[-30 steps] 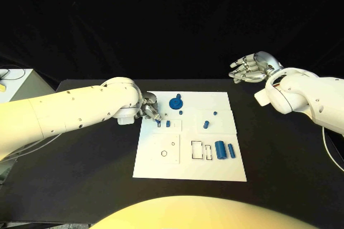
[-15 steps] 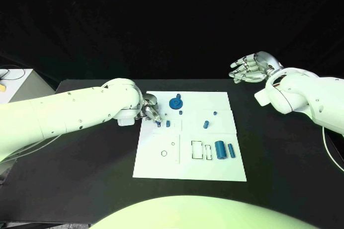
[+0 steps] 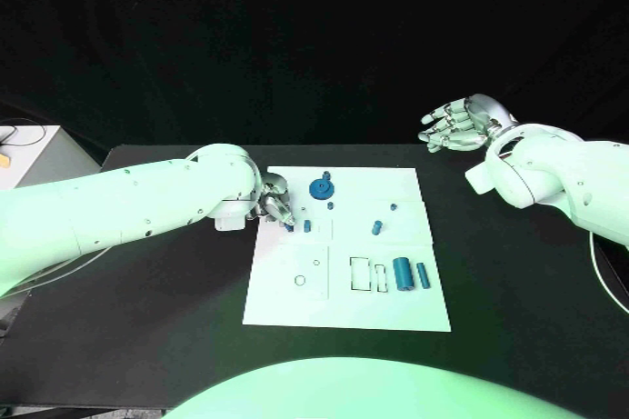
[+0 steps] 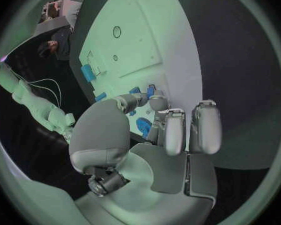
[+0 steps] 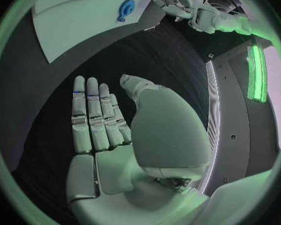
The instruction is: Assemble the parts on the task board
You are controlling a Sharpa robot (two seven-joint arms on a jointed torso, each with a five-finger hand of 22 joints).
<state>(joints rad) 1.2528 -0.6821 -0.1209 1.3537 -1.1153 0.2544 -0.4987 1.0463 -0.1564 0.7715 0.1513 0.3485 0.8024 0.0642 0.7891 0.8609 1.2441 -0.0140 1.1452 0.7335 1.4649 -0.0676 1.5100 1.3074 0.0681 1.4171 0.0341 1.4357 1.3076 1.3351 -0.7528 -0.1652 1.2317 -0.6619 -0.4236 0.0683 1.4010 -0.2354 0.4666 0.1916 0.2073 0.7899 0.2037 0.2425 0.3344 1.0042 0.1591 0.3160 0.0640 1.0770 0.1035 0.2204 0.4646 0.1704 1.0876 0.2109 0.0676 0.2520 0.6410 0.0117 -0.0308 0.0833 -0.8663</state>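
The white task board (image 3: 347,301) lies mid-table. My left hand (image 3: 275,203) is over its far-left corner, thumb and a fingertip (image 4: 154,101) pinching a small blue peg (image 3: 291,224) that stands in the board. A second peg (image 3: 307,225) stands right beside it. A blue disc (image 3: 321,188) sits just right of the hand. A short blue part (image 3: 376,226) lies mid-board and two blue cylinders (image 3: 413,274) lie toward the right. My right hand (image 3: 453,126) hangs high past the table's far right corner, fingers together and slightly curled, holding nothing.
Outlined rectangular slots (image 3: 367,274) and a small round hole (image 3: 300,280) mark the board's front half. A white box (image 3: 33,151) stands off the table's left edge. Bare black table (image 3: 157,283) flanks the board on both sides.
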